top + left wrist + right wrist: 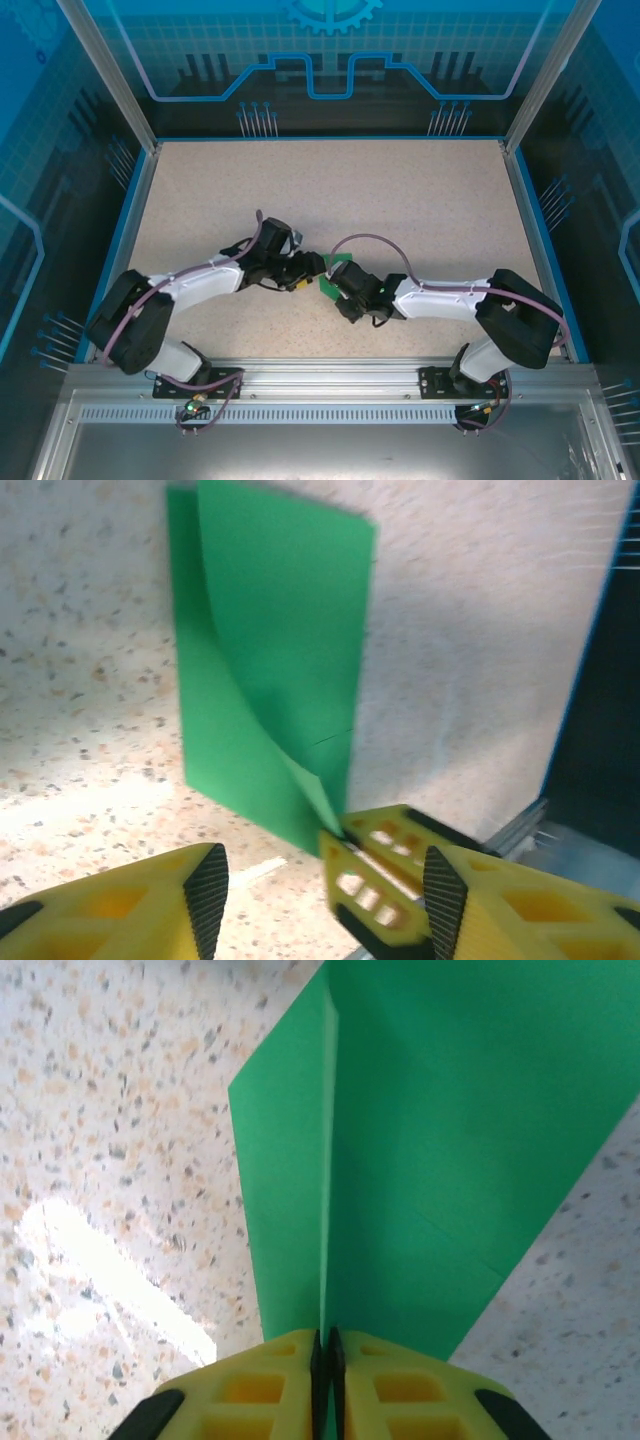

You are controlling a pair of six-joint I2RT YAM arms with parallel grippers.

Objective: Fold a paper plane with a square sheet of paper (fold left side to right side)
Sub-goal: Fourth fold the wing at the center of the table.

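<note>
Right gripper (325, 1345), yellow fingers w/ black pads, is pinching fully shut on the near corner of the thin bright-green square sheet of paper (430, 1160), bottom ctr of the right wrist view. Prob. reason: it is lifting one flap so that side can be carried across. The flap is curling up off the lower layer and no crease is pressed yet.

Left gripper (322, 872) is hovering just beside that corner, fingers well apart, gripping nothing. Prob. free to pin the lower layer.

Top view: sheet is lying just below frame ctr, between the two wrists.

Surface: beige speckled tabletop (400, 190) is showing a glare patch at lower left of both wrist views.

Room: blue translucent wall panels (330, 60) on aluminium posts (108, 70) are enclosing the cell.
</note>
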